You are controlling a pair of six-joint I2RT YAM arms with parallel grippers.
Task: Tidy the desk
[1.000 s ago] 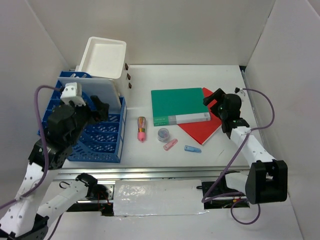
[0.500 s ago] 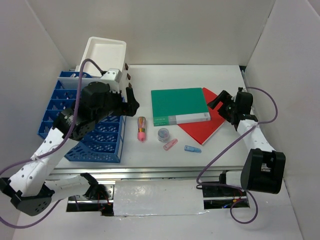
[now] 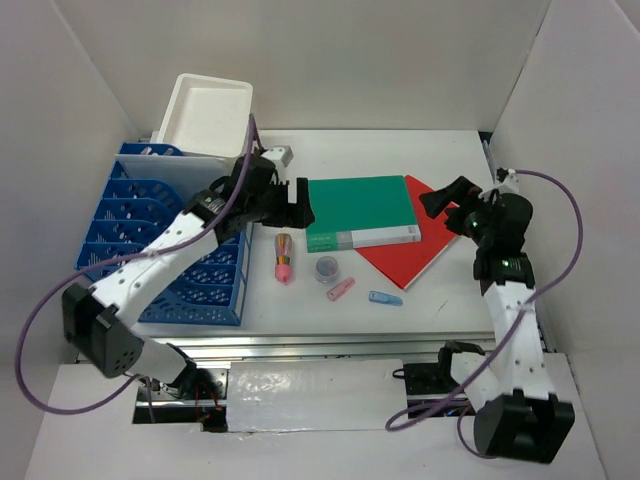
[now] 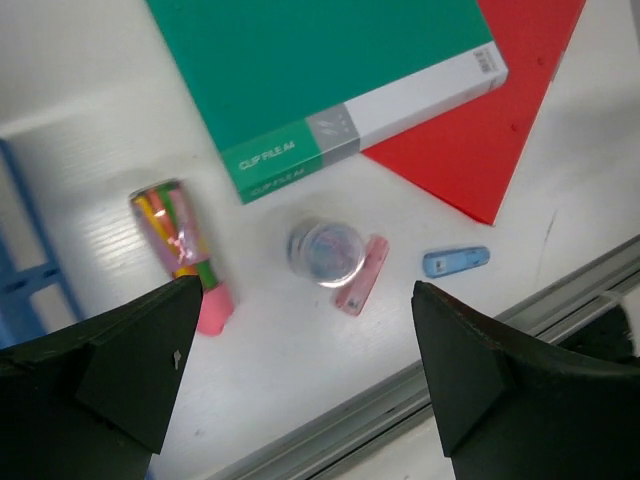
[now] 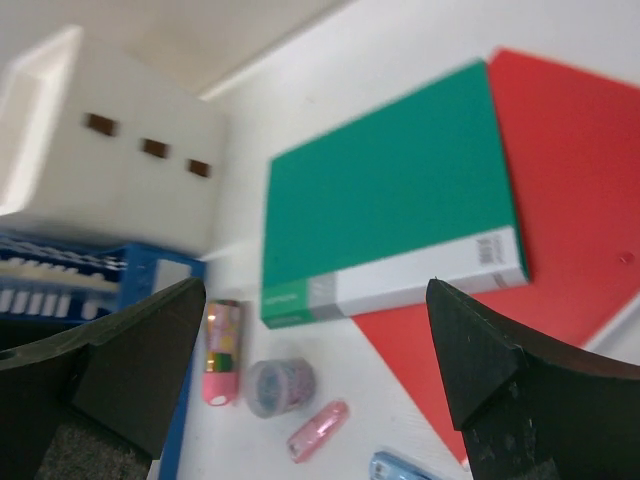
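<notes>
On the white desk [image 3: 350,150] lie a green clip file [image 3: 360,210] over a red folder [image 3: 410,248], a pink tube of coloured pens [image 3: 284,257], a small clear jar [image 3: 326,268], a pink clip [image 3: 341,289] and a blue clip [image 3: 385,298]. My left gripper [image 3: 290,205] hovers open at the file's left edge, above the tube [image 4: 180,245] and jar [image 4: 326,252], holding nothing. My right gripper [image 3: 445,205] is open and empty by the file's right end, looking across the file [image 5: 390,210] and folder [image 5: 570,160].
A blue slotted rack [image 3: 160,250] stands at the left, and a white open-top box [image 3: 205,115] with brown knobs is behind it. White walls enclose the desk on three sides. A silver rail [image 3: 330,345] runs along the front edge.
My left arm has swung from over the blue rack rightward to the green file's left edge. My right gripper has drawn back to the right, off the file's corner. Both stayed open.
</notes>
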